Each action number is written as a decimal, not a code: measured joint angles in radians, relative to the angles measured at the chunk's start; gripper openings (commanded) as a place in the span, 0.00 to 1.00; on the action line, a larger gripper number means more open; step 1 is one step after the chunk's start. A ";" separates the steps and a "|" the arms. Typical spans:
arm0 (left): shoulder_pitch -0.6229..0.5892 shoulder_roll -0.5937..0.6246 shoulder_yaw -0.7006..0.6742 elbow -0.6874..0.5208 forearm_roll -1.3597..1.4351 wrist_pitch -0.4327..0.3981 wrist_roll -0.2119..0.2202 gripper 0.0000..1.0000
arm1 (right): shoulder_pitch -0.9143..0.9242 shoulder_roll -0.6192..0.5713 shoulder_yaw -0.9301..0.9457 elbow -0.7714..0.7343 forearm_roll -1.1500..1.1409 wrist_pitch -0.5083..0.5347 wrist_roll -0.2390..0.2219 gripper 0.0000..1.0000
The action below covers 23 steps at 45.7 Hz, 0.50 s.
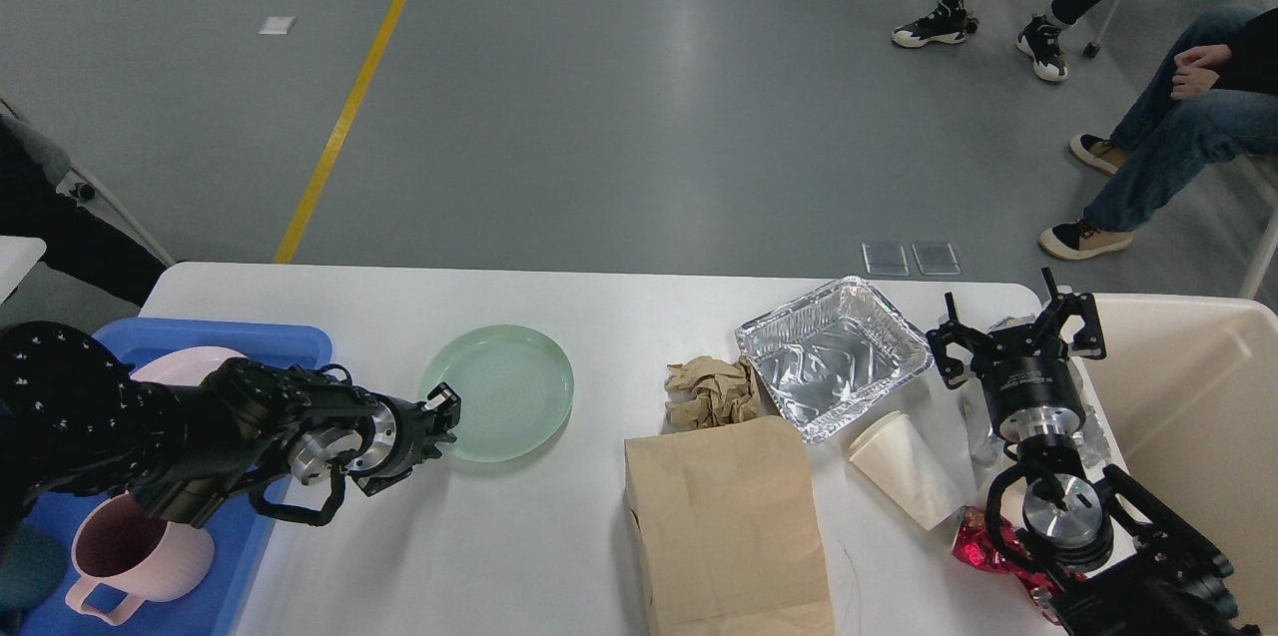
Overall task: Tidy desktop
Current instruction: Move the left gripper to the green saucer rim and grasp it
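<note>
On the desktop (pixel 559 536) the green plate (pixel 497 392) lies left of the paper bag (pixel 729 526). Our left gripper (pixel 446 414) pinches the plate's rim; our right gripper (pixel 1018 334) is spread wide.

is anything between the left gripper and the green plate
Nothing visible. The left gripper is already at the near-left rim of the green plate on the desktop. The crumpled paper and paper bag lie off to the plate's right, clear of that approach.
</note>
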 measured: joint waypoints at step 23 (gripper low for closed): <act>0.004 0.001 -0.003 -0.005 0.000 -0.005 0.010 0.00 | 0.000 0.000 0.000 0.000 0.000 0.000 0.000 1.00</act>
